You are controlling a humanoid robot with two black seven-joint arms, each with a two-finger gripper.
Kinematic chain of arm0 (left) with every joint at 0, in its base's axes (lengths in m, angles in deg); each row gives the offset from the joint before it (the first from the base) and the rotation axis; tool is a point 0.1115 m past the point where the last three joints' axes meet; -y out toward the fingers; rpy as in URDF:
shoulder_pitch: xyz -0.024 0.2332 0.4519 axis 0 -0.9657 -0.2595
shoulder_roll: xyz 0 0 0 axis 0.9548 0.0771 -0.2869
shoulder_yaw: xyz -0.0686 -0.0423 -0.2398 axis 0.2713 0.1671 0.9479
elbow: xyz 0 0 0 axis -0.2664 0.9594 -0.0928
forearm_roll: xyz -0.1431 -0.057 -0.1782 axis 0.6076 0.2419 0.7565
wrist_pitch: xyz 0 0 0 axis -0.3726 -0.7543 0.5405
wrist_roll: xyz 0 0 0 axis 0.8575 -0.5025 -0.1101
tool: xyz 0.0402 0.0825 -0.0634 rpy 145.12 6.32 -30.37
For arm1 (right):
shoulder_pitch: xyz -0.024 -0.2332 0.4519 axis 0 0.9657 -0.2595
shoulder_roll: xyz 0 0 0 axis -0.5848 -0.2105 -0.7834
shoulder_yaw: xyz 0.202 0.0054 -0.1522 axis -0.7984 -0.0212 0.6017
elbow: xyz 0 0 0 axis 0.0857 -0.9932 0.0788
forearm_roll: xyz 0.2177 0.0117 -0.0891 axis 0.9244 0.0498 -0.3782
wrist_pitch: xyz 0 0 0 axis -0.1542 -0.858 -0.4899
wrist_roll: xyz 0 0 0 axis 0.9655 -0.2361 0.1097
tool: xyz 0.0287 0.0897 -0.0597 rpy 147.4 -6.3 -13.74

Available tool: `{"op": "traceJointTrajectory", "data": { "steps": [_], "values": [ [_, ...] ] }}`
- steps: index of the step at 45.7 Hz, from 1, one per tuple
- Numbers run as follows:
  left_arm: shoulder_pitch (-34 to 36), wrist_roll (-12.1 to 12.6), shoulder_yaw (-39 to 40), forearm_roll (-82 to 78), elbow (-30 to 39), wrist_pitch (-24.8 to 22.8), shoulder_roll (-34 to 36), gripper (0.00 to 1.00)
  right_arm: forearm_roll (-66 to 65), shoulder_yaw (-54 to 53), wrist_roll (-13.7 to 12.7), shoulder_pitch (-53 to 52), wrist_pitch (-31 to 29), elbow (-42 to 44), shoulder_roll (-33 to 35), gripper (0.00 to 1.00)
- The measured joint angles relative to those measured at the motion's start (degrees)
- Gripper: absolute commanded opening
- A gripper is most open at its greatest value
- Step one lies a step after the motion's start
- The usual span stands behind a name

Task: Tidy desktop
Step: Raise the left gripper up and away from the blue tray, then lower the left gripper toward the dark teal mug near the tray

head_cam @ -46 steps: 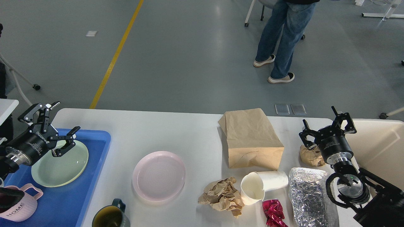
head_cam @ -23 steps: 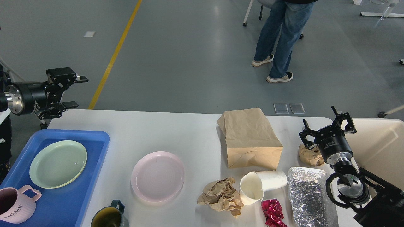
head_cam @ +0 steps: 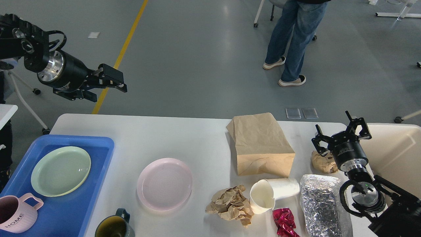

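two plates [head_cam: 61, 170], two mugs [head_cam: 18, 214], one cup [head_cam: 273, 194]

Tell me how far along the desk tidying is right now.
Partly done. The green plate and pink mug sit in the blue tray. Nothing is in hand: the left tool hangs empty above the far edge, the right tool is open over a paper wad. Left on the desktop: pink plate, dark mug, paper bag, cup, foil.
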Motion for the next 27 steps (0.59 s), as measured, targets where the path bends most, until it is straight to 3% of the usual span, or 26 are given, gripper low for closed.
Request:
{"op": "traceJointTrajectory", "data": {
  "steps": [9,19,27],
  "values": [
    [16.6,-0.2,-5.6,1.6,11.2,-10.7,-13.5,0.99,0.0,0.0,0.0,0.0,0.0,0.0,0.0,1.0],
    [37.5,-2.4,-14.7,21.4,26.0,-11.7,-22.1,0.99,0.0,0.0,0.0,0.0,0.0,0.0,0.0,1.0],
    [46.2,-2.5,-17.4,26.7,31.8,-12.4,-26.2,0.99,0.0,0.0,0.0,0.0,0.0,0.0,0.0,1.0]
  ]
}}
